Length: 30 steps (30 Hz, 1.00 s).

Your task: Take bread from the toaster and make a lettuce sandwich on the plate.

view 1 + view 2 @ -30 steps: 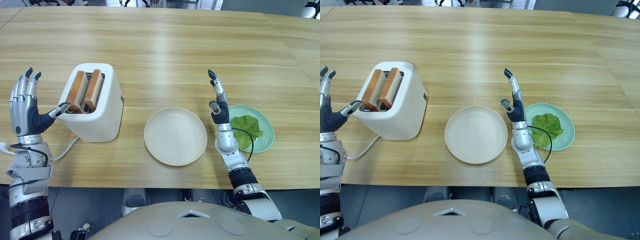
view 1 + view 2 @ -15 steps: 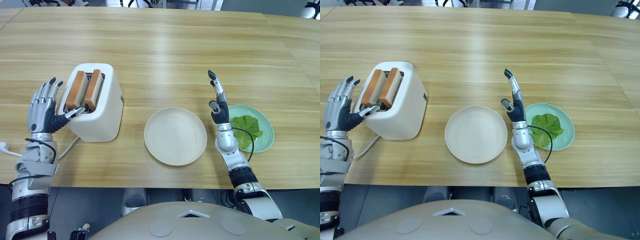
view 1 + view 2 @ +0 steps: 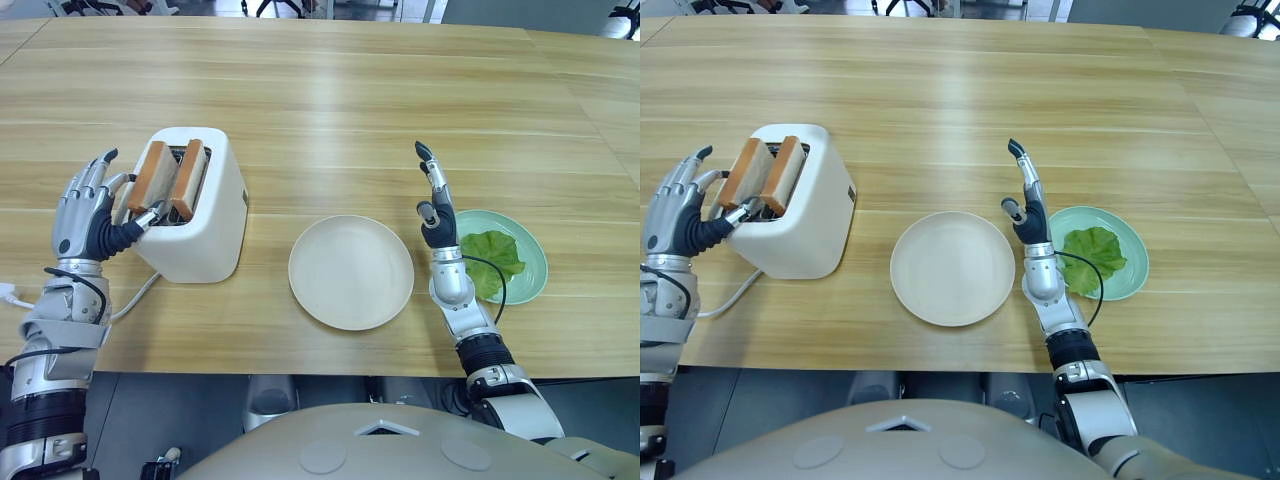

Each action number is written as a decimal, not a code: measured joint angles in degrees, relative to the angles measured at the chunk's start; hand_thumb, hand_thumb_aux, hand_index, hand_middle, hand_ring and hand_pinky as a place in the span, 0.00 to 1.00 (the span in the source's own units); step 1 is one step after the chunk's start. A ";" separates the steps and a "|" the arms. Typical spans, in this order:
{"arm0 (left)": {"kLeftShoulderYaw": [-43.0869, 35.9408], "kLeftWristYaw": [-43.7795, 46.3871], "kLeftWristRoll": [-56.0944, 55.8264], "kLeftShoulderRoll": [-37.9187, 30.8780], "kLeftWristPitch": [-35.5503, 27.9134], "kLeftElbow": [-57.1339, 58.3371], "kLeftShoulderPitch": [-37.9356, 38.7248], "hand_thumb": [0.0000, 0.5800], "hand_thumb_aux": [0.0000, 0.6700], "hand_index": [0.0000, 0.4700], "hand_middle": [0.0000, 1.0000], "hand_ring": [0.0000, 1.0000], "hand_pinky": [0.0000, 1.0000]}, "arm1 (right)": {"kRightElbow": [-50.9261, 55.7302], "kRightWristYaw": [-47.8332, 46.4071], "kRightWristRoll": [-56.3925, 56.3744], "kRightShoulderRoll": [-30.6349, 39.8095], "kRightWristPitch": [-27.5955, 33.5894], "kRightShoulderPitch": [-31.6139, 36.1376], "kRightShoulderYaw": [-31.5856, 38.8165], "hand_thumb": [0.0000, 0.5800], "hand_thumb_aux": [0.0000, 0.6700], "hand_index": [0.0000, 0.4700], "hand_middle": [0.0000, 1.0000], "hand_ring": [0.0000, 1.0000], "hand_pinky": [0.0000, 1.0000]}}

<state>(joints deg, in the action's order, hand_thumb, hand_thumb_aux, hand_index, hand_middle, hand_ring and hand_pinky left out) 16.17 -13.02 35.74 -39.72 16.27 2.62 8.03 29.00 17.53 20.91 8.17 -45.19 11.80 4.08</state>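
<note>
- White toaster (image 3: 200, 215) on left part of wooden bench (image 3: 330, 90), pale cable (image 3: 130, 298) trailing off its near left corner toward bench edge.
- Two bread slices upright in the slots, side by side: left slice (image 3: 152, 177), right slice (image 3: 188, 178). Both seated in toaster, tops sticking out.
- Left hand (image 3: 88, 212) hard up against toaster's left side, level with the slots.
- Fingers (image 3: 98, 172) loosely spread, raised just left of left slice; thumb (image 3: 148, 216) reaching across at near end of that slice. No closed grip visible; contact with bread cannot be told.
- Cream plate (image 3: 351, 272) at bench centre, near front edge, right of toaster and apart from it.
- Green plate (image 3: 533, 250) further right, lettuce (image 3: 494, 252) lying on it.
- Right hand (image 3: 437, 205) held upright between the two plates, wrist overlapping left rim of green plate.
- Right fingers (image 3: 431, 168) straight, together, pointing away across bench, holding nothing.
- Dark cable looping from right wrist across lettuce's near left edge.
</note>
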 measured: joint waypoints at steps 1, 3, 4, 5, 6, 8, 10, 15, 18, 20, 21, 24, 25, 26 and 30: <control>-0.15 0.17 -0.01 -0.18 -0.02 -0.12 -0.06 0.95 0.77 0.75 0.00 0.00 0.00 | 0.00 0.01 0.00 -0.04 0.00 -0.01 0.00 0.00 0.00 0.00 0.00 0.00 0.00; -0.22 0.75 -0.07 -0.59 -0.56 -0.21 -0.27 0.99 0.92 0.90 0.00 0.00 0.00 | 0.00 0.03 0.01 -0.16 0.00 -0.09 0.00 0.00 0.00 0.00 0.00 0.00 0.00; -0.22 1.00 -0.08 -0.77 -0.75 -0.29 -0.34 1.00 0.96 0.94 0.00 0.00 0.00 | 0.00 0.05 0.01 -0.21 0.00 -0.11 0.00 0.00 0.00 0.00 0.00 0.00 0.00; -0.25 1.53 -0.12 -1.03 -1.13 -0.45 -0.51 1.00 0.98 0.96 0.00 0.00 0.00 | 0.00 0.08 0.02 -0.33 0.00 -0.15 0.00 0.00 0.00 0.00 0.00 0.00 0.00; -0.27 1.83 -0.14 -1.20 -1.21 -0.45 -0.64 1.00 0.98 0.96 0.00 0.00 0.00 | 0.00 0.09 0.03 -0.42 0.00 -0.18 0.01 0.00 0.00 0.00 0.00 0.00 0.00; -0.40 2.95 -0.30 -1.78 -1.39 -0.45 -0.97 1.00 1.00 0.98 0.00 0.00 0.00 | 0.00 0.11 0.06 -0.56 0.00 -0.23 0.02 0.00 0.00 0.00 0.00 0.00 0.00; -0.63 3.63 -0.88 -1.83 -1.54 -0.44 -1.20 1.00 1.00 0.98 0.00 0.00 0.00 | 0.00 0.14 0.07 -0.61 0.00 -0.24 0.02 0.00 0.00 0.00 0.00 0.00 0.00; -0.91 3.31 -2.61 -0.80 -1.75 0.03 -2.60 1.00 1.00 0.98 0.00 0.00 0.00 | 0.00 0.28 0.08 -0.77 0.00 -0.29 0.01 0.00 0.00 0.00 0.00 0.00 0.00; 0.80 0.97 -5.08 1.59 -2.08 0.02 -4.93 0.94 0.76 0.74 0.00 0.00 0.00 | 0.00 0.58 0.09 -0.75 -0.01 -0.34 -0.02 0.00 0.00 0.00 0.00 0.00 0.00; 2.72 -0.56 -7.29 2.60 -2.04 -0.34 -6.48 1.00 1.00 0.98 0.06 0.06 0.06 | 0.00 0.80 0.15 -0.76 -0.04 -0.34 -0.02 0.00 0.00 0.00 0.00 0.00 0.00; 3.26 -1.00 -8.01 2.74 -1.89 -0.56 -6.88 1.00 1.00 0.98 1.00 1.00 1.00 | 0.00 0.89 0.17 -0.73 -0.05 -0.35 -0.04 0.00 0.00 0.00 0.00 0.00 0.00; 4.08 -2.11 -9.23 3.19 -0.87 -0.97 -7.33 1.00 1.00 0.98 1.00 1.00 1.00 | 0.00 1.03 0.22 -0.72 -0.09 -0.36 -0.04 0.00 0.00 0.00 0.00 0.00 0.00; 4.47 -2.59 -9.46 3.49 -0.29 -0.97 -7.33 1.00 1.00 0.98 1.00 1.00 1.00 | 0.01 1.09 0.24 -0.73 -0.11 -0.36 -0.03 0.00 0.00 0.00 0.00 0.00 0.00; 4.68 -2.81 -9.74 3.71 -0.01 -0.97 -7.35 1.00 1.00 0.98 1.00 1.00 1.00 | 0.01 1.10 0.26 -0.77 -0.12 -0.35 -0.02 0.00 0.00 0.00 0.00 0.00 0.00; 5.50 -4.34 -10.64 4.14 1.64 -0.97 -8.17 1.00 1.00 0.98 1.00 1.00 1.00 | 0.12 1.25 0.53 -0.91 -0.25 -0.31 -0.02 0.00 0.00 0.00 0.00 0.00 0.00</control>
<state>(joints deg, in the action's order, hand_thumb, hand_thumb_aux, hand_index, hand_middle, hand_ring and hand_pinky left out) 21.67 -17.36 25.10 -35.58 17.91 1.65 -0.14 29.12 18.79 21.44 7.26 -45.44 11.48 4.06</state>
